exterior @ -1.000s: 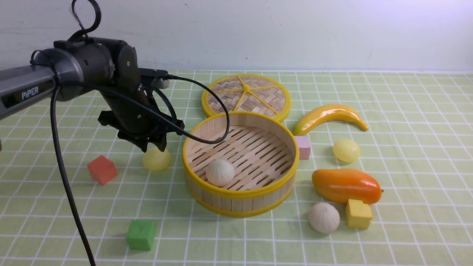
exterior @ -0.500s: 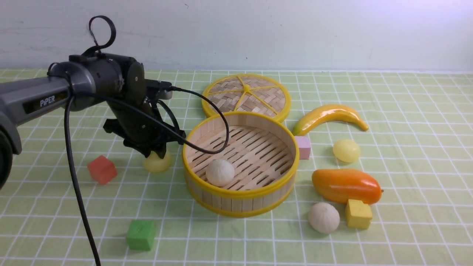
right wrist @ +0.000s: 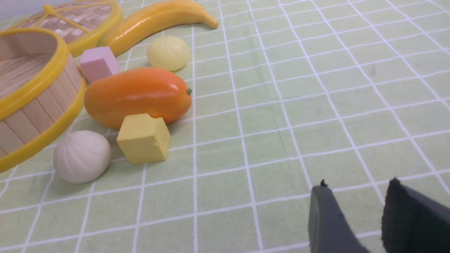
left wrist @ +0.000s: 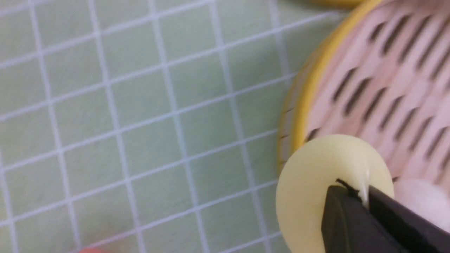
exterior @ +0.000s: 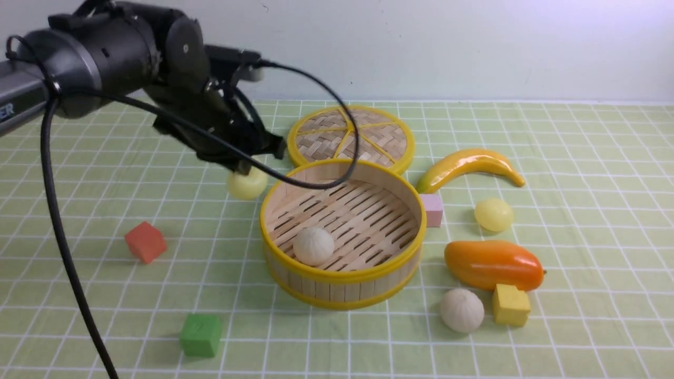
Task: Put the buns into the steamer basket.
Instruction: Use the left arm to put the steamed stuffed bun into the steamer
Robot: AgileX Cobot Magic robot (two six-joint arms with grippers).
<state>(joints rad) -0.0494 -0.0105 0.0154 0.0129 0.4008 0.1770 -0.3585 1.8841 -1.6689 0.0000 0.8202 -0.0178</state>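
My left gripper (exterior: 243, 169) pinches the smooth pale-yellow round bun (exterior: 247, 184), seemingly by a thin fold, aloft beside the round bamboo steamer basket (exterior: 342, 276); I should carry it slowly inward. My right gripper (right wrist: 358, 182) gapes empty.

- Left arm (exterior: 100, 52) reaches forward, wrist tipped down; left gripper (exterior: 243, 169) clamps a bun (exterior: 247, 185) aloft.
- Right gripper (right wrist: 357, 191) hangs low, jaws parted.
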